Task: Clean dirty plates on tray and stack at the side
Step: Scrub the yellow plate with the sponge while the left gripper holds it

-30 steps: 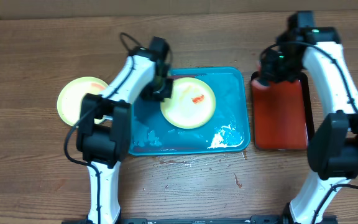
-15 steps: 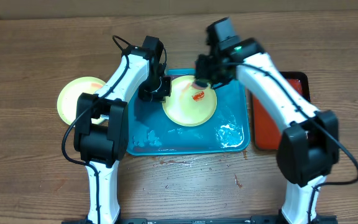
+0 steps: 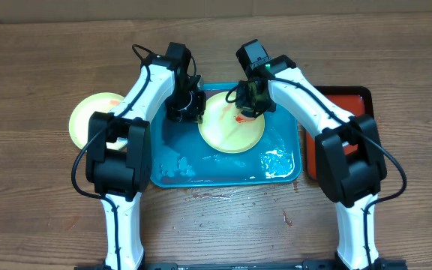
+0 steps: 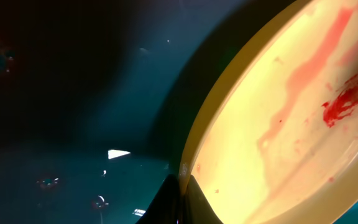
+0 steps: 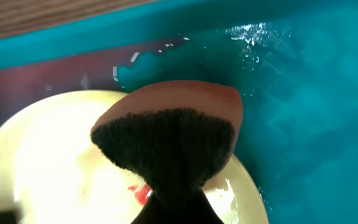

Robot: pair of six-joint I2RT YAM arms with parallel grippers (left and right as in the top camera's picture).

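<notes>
1. My left gripper [image 3: 185, 107] is down in the turquoise tray [image 3: 169, 159], at the left edge of a yellow-green plate [image 3: 229, 133].
2. In my left wrist view the fingers close on that plate's rim from both sides, one above and one below, so I am pinching the plate by its edge.
3. The plate sits inside the tray, towards its far side and roughly in the middle of its width. Whether its gripped edge is raised off the tray floor I cannot tell.
4. A red smear [image 4: 347, 96] shows on the plate's face, with paler pink streaks running from it.
5. My right gripper [image 3: 250, 101] is over the far edge of the same plate, its fingers pressed together on a sponge [image 5: 173, 130].
6. The sponge has a dark scouring face and an orange-pink body. In my right wrist view it overlaps the plate's rim, with the tray floor just beyond it.
7. White foam [image 3: 274, 160] lies on the tray floor near its right front corner, apart from the plate.
8. A second plate [image 3: 88, 120], also yellow-green with a faint red mark, lies on the table [image 3: 51, 60] left of the tray, partly hidden by my left arm.
9. A red tray [image 3: 343, 112] lies just beside the turquoise one on its right.
</notes>
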